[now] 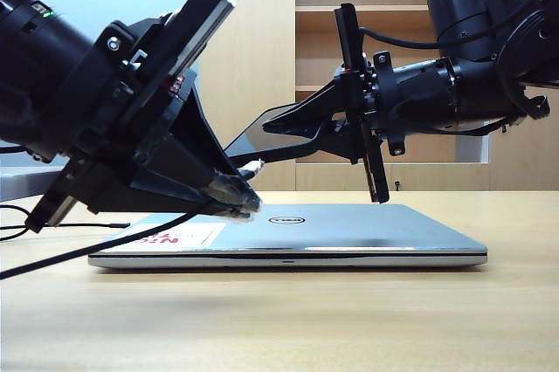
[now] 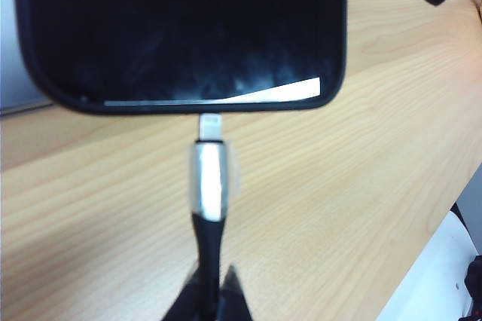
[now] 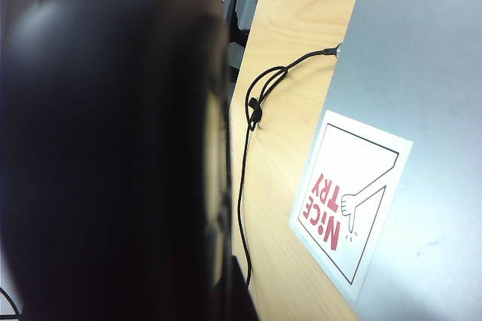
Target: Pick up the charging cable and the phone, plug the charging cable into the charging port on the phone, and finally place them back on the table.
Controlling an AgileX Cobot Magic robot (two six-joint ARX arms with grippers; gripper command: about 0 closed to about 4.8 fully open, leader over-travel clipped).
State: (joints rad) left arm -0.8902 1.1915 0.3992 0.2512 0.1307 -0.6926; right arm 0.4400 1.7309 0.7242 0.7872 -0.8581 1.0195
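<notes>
Silver plug (image 2: 210, 182) at phone (image 2: 181, 31) — left fingers (image 2: 197, 291) clamped, right fingers (image 1: 262, 141) clamped

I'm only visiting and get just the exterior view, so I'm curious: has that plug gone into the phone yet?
Observer: Not fully. In the left wrist view the plug's metal tip meets the phone at its short edge, but part of the tip is visible outside.
Visitor: What grips the cord?
Observer: The left tool, over the table, is shut on the charging cable just behind its silver sleeve. The right tool holds the phone above the laptop.
Visitor: Where does the cord run?
Observer: The right wrist view shows a black cord looping on the table beside the laptop. I cannot tell if it is the same one.
</notes>
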